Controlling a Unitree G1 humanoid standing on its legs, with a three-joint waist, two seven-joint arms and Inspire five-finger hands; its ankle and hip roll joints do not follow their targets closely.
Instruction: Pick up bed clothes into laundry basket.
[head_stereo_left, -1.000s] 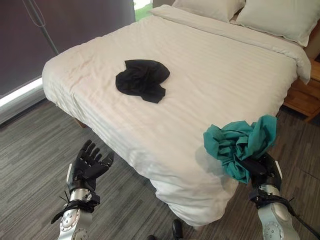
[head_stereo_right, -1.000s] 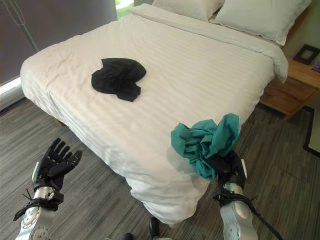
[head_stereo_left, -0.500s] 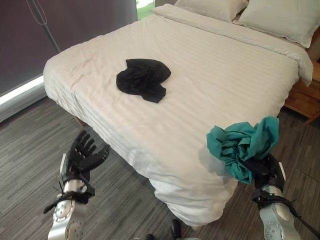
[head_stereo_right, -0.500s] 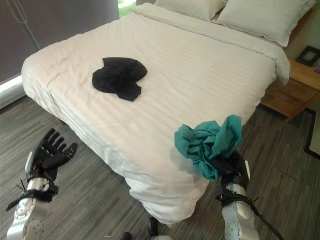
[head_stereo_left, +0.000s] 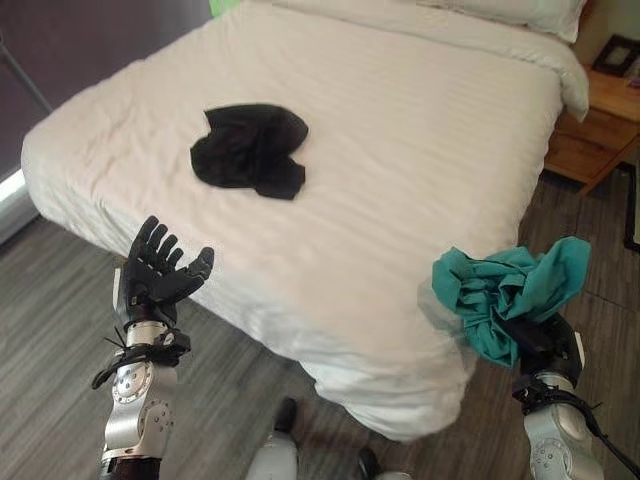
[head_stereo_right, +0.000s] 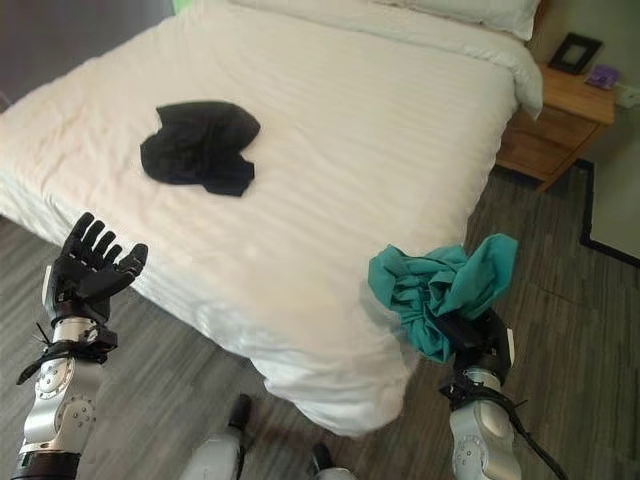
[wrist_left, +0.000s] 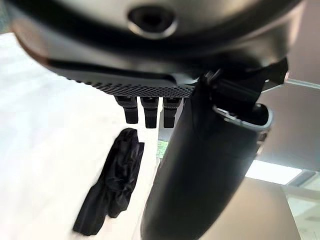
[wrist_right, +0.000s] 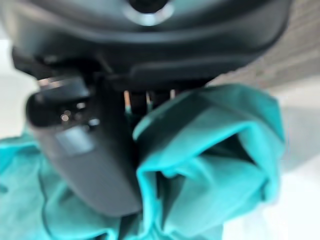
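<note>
Currently my right hand (head_stereo_left: 540, 345) is clenched on a bunched teal garment (head_stereo_left: 505, 295), holding it up beside the near corner of the bed (head_stereo_left: 400, 180), partly over the duvet's edge and partly over the grey floor (head_stereo_left: 60, 400). My left hand (head_stereo_left: 158, 275) is raised at the bed's near left edge, fingers spread and straight, holding nothing. A crumpled black garment (head_stereo_left: 250, 150) lies on the white duvet, well apart from both hands, toward the left half of the mattress. A wooden nightstand (head_stereo_right: 548, 135) stands past the far right corner, with a dark frame (head_stereo_right: 575, 52) and a small purple item (head_stereo_right: 605, 76) on top. Pillows (head_stereo_right: 480, 12) sit at the head.
</note>
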